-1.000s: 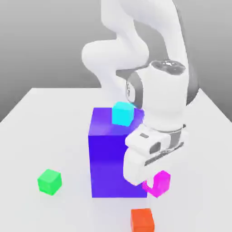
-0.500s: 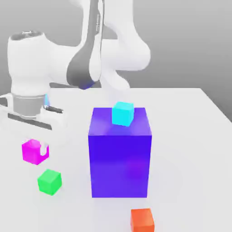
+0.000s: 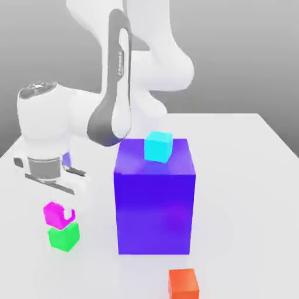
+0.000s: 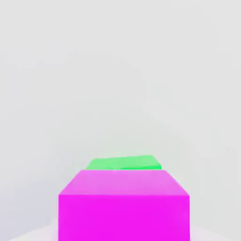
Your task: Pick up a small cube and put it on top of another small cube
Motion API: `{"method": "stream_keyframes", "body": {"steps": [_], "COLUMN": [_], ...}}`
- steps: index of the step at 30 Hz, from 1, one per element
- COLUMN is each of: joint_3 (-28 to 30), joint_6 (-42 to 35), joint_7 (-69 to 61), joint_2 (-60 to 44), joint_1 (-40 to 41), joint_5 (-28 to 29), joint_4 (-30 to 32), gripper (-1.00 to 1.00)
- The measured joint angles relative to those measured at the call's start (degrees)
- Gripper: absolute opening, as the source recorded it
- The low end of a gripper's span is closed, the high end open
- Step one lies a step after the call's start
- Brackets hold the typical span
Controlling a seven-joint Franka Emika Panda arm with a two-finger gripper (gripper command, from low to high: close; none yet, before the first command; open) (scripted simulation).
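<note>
Magenta cube [image 3: 54, 214] sits clamped in the gripper [image 3: 59, 216], whose fingers are drawn in tight against its two opposite side faces, one white finger [image 3: 68, 216] showing at the cube's edge nearest the big purple-blue block [image 3: 155, 198]. You have the cube hanging directly over the green cube [image 3: 64, 237], to that block's side on the exterior view's left; the two small cubes look nearly touching, though you cannot tell from here whether a gap is left. From the hand view, the magenta cube [image 4: 124, 207] covers most of the green cube [image 4: 124, 163], with only a strip of green top peeking out beyond it, so the alignment may be slightly off along that direction.

Judge the magenta cube as light, rigid and smooth-faced: it will not deform, but plain flat faces can slide if the hold loosens early. Your grip on opposite flat sides is the right one; keep it square so the cube lands flat. The green cube is equally light and could be nudged aside by an off-centre touch. A cyan cube [image 3: 158, 146] rests on the block's top and an orange-red cube [image 3: 183, 284] lies near the block's front, both well apart from your stack.
</note>
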State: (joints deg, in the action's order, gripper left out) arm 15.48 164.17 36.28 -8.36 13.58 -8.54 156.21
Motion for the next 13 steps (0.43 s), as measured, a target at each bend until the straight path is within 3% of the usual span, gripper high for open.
{"method": "stream_keyframes", "body": {"steps": [7, 13], "joint_3": [0.0, 1.6], "joint_6": [0.2, -5.2], "joint_7": [-0.2, 3.7], "joint_2": [-0.2, 5.9], "joint_1": [0.0, -0.4], "joint_5": [-0.2, 5.2], "joint_4": [0.0, 0.0], "gripper": [1.00, 1.00]}}
